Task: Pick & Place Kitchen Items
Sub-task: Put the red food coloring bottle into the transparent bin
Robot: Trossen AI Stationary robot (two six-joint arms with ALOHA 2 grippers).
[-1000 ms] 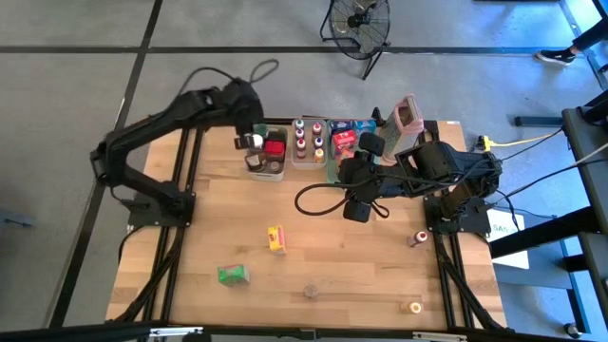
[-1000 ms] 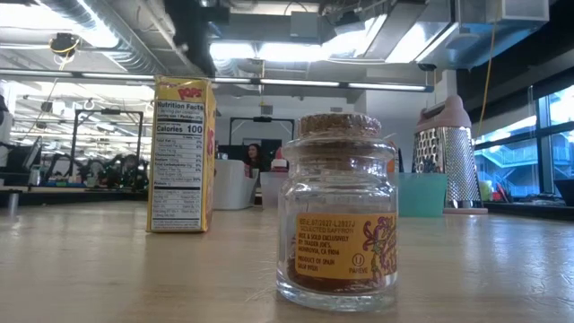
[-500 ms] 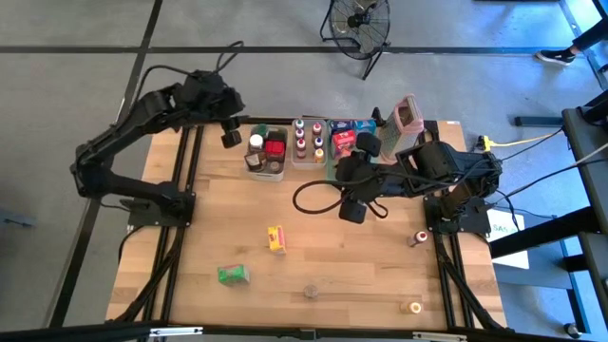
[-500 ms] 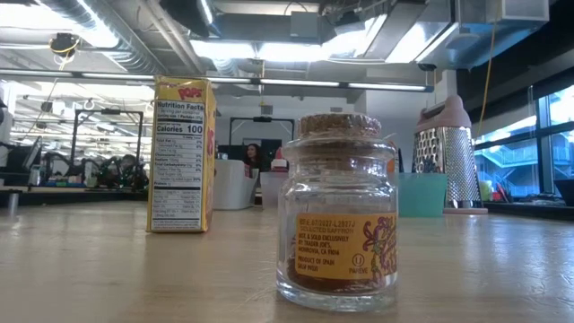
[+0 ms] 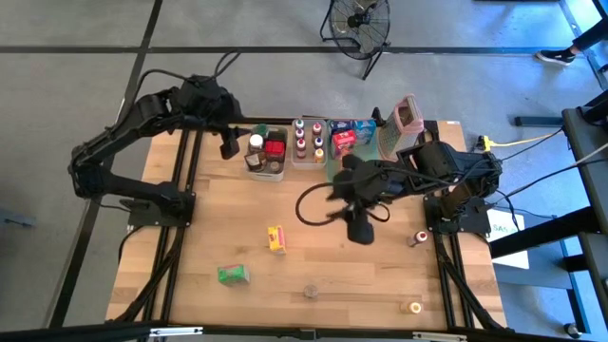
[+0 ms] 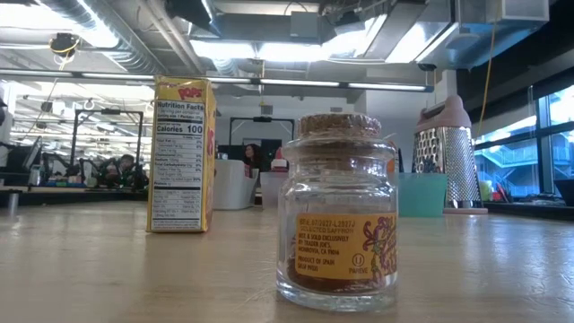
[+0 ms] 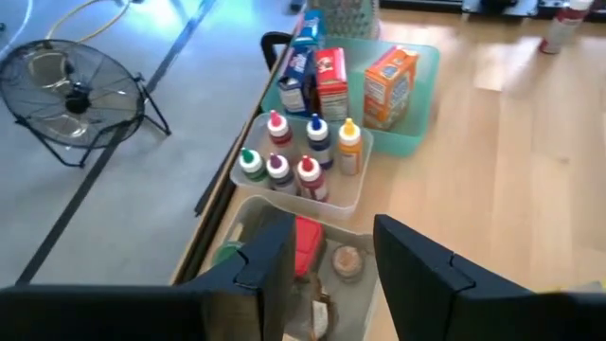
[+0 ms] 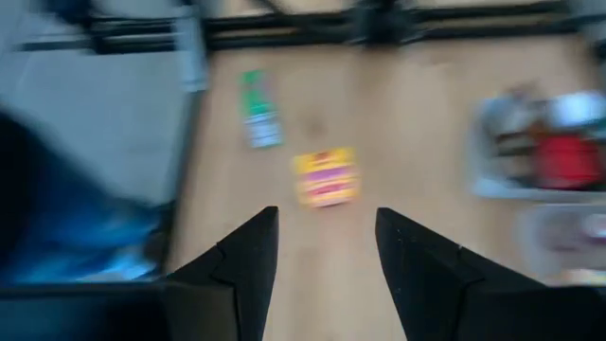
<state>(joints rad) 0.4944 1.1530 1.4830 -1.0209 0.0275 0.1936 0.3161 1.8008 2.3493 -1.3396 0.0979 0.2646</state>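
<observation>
- Left hand [image 5: 228, 144] hangs over the far left part of the desk [image 5: 313, 256], just beside the clear tub [image 5: 267, 169] of jars; in its wrist view we see its fingers [image 7: 270, 260] spread, nothing between them.
- Right hand [image 5: 359, 228] is over the middle of the desk, blurred from above; its wrist view shows the fingers [image 8: 248, 256] apart and empty.
- Spice bottles [image 7: 305, 161] with coloured caps stand in a second clear tub [image 7: 352, 194]; red, orange and blue boxes [image 7: 333, 83] stand in the green tray [image 7: 421, 133] next to it.
- Loose on the desk: a yellow box [image 5: 275, 238], a green box [image 5: 231, 275], a cork-topped jar [image 5: 311, 291] near the front edge, two small bottles [image 5: 416, 238] at the right side.
- Grater [image 5: 403, 123] with pink top stands at the far edge.
</observation>
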